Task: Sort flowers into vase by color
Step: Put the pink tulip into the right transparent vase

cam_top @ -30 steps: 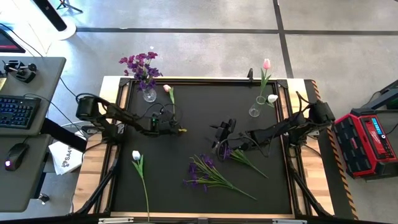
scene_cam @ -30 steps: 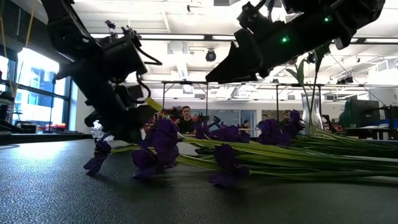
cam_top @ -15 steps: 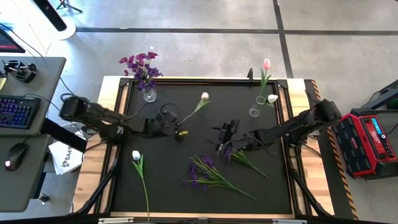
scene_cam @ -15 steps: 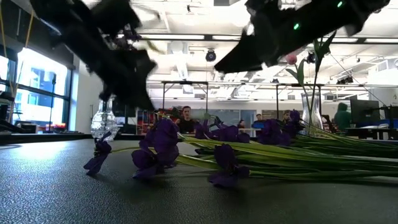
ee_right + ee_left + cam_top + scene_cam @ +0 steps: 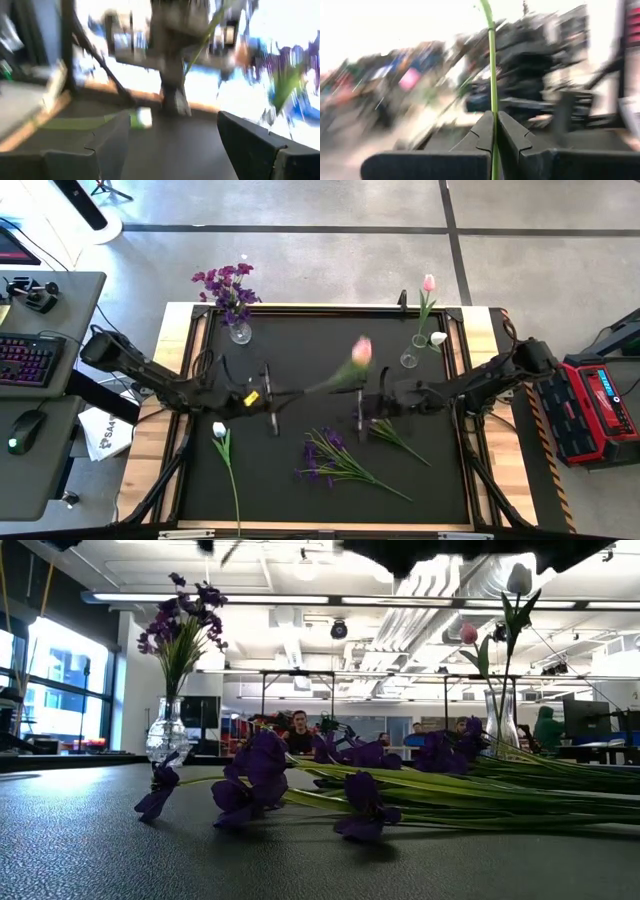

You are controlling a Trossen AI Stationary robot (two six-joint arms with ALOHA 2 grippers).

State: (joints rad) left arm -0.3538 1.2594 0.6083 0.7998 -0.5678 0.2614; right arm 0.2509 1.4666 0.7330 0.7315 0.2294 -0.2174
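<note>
Left gripper (image 5: 272,397) over table centre-left, jaws pinched on the green stem of a pink tulip (image 5: 361,350) held above the mat (image 5: 300,330). Right gripper (image 5: 362,407) beside it, jaws spread, empty. Purple flowers (image 5: 325,458) lie near the front.

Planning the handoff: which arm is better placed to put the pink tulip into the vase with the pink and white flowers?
Right. Its open pincer is nearer that vase; the left pincer grips the pink tulip by its stem.
</note>
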